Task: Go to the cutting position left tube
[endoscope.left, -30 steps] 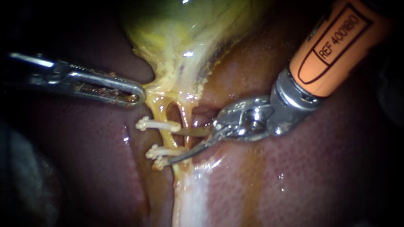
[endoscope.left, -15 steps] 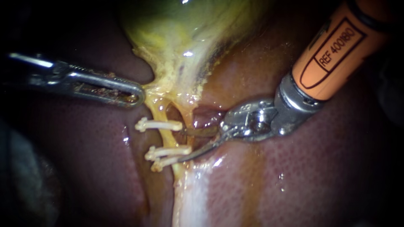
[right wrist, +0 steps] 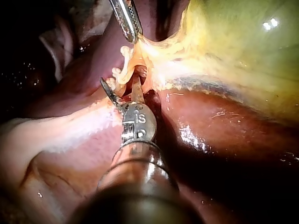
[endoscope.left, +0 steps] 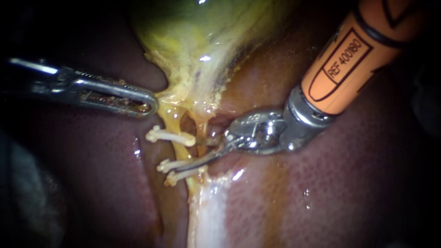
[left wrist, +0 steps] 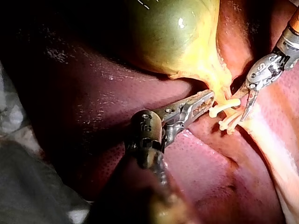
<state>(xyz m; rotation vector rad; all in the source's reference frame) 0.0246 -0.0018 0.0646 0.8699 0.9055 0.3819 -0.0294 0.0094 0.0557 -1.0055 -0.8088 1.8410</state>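
The left tube (endoscope.left: 176, 148) runs down from the yellow gallbladder neck (endoscope.left: 193, 87), with one white clip (endoscope.left: 170, 136) above and two white clips (endoscope.left: 177, 166) below. My right instrument (endoscope.left: 189, 155) comes in from the upper right with its blades open. The lower blade lies across the tube by the two lower clips, and the upper blade sits near the right tube (endoscope.left: 203, 126). The same open blades (right wrist: 122, 88) show in the right wrist view, with the clips (right wrist: 119, 72) just ahead. My left instrument (endoscope.left: 146, 105) is shut on tissue at the gallbladder neck; the left wrist view shows this grip (left wrist: 205, 99).
Dark red liver (endoscope.left: 321, 193) lies around and under the tubes, with a pale whitish band (endoscope.left: 206, 216) running down below the clips. The green gallbladder body (left wrist: 173, 32) bulges beyond the left instrument's jaws. The orange shaft (endoscope.left: 349, 59) fills the upper right.
My right instrument has drawn back a little, then slid left toward the tubes. Its lower blade now reaches across the left tube at the lower clips. The left instrument has stayed still.
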